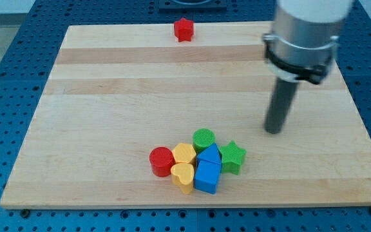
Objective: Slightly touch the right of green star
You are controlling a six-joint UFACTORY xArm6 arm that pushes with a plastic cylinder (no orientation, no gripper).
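The green star (233,156) sits at the right end of a cluster of blocks near the view's bottom centre of the wooden board (108,96). My tip (274,131) is on the board up and to the right of the star, with a clear gap between them. To the star's left, touching it, is a blue triangular block (209,156) with a blue cube (207,176) below it. A green cylinder (203,138) lies up-left of the star.
The cluster also holds a yellow hexagon (184,154), a yellow heart (183,176) and a red cylinder (161,160). A red block (183,29) sits alone at the board's top edge. The board lies on a blue perforated table (5,96).
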